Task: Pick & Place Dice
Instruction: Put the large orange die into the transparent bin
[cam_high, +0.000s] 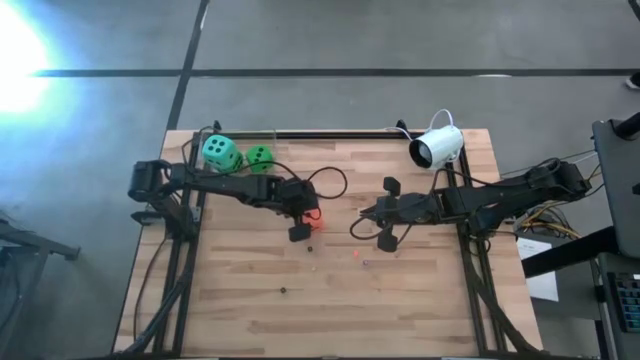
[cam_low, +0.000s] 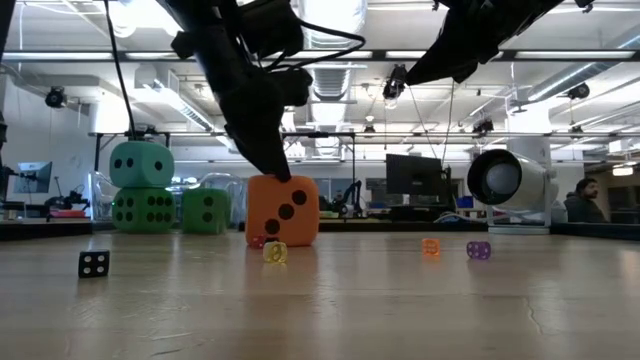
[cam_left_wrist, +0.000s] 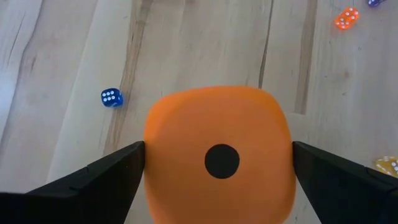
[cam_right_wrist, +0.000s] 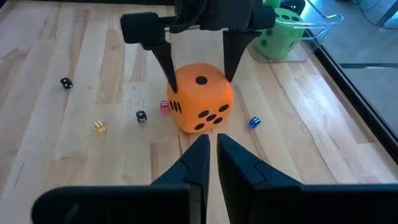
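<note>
An orange die (cam_right_wrist: 200, 106) rests by its bottom face on the wooden table, near the middle. My left gripper (cam_high: 306, 216) is open and slants down over it, with one finger (cam_left_wrist: 127, 163) on each side of the die (cam_left_wrist: 217, 155). At the far left, a teal die (cam_low: 141, 164) sits on top of a green die (cam_low: 141, 208). Another green die (cam_low: 205, 211) stands beside them. My right gripper (cam_right_wrist: 211, 143) hangs above the table, right of the orange die. It is shut and points toward the die. My left gripper's fingertips (cam_left_wrist: 138, 152) stand right at two opposite sides of the orange die (cam_left_wrist: 152, 155); whether they touch it I cannot tell. The fingers come from above, slanting down from the table's left. The die sits upright on the table.
Tiny dice lie scattered around the orange die: blue (cam_left_wrist: 112, 98), pink (cam_right_wrist: 164, 107), black (cam_right_wrist: 142, 116), yellow (cam_right_wrist: 99, 127), orange (cam_low: 430, 247), purple (cam_low: 478, 249). A white camera (cam_high: 437, 147) stands at the far right. A clear container (cam_right_wrist: 314, 31) is by the green dice.
</note>
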